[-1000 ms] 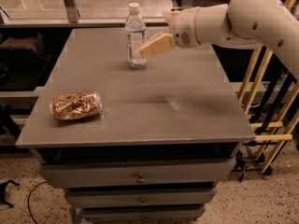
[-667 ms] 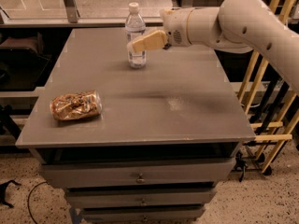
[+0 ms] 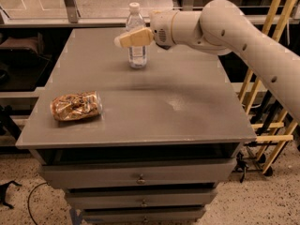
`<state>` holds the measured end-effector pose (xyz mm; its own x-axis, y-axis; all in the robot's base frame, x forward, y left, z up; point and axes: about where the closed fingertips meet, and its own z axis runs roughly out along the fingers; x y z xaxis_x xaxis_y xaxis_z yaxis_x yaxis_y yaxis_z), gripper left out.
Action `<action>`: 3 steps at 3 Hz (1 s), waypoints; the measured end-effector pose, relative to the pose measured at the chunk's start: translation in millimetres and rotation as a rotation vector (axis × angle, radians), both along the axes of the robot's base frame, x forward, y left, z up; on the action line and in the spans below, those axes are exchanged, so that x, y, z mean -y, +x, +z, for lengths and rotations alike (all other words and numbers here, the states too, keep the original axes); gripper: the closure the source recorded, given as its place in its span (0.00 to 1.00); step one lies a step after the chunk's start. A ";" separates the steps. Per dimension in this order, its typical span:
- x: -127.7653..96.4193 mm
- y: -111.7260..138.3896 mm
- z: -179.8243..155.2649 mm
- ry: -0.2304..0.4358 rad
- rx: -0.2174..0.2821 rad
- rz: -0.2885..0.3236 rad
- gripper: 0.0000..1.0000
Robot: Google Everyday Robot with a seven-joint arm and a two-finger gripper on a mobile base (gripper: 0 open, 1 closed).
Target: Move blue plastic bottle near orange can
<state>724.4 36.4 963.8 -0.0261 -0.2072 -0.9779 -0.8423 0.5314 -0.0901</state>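
The blue plastic bottle (image 3: 137, 56), clear with a white cap, stands upright at the back middle of the grey table (image 3: 187, 102). The orange can (image 3: 76, 106), crushed and shiny, lies on its side near the table's front left. My gripper (image 3: 125, 38) reaches in from the right at the bottle's mid-height. Its tan tip crosses in front of the bottle and sticks out past its left side. The far side of the gripper is hidden behind the bottle.
The table is a drawer cabinet with several drawers (image 3: 140, 178) below. A yellow wooden frame (image 3: 269, 125) stands to the right. A railing and glass (image 3: 70, 3) run behind the table. A cable (image 3: 33, 205) lies on the floor at the left.
My gripper has moved left, from beside the bottle's right side to across the bottle. The bottle and the can have stayed in place.
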 end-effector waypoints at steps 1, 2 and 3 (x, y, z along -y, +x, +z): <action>-11.0 12.5 -4.0 0.037 -0.002 0.011 0.00; -14.4 20.3 -5.7 0.070 0.000 0.013 0.16; -14.3 22.3 -5.2 0.094 0.000 0.018 0.39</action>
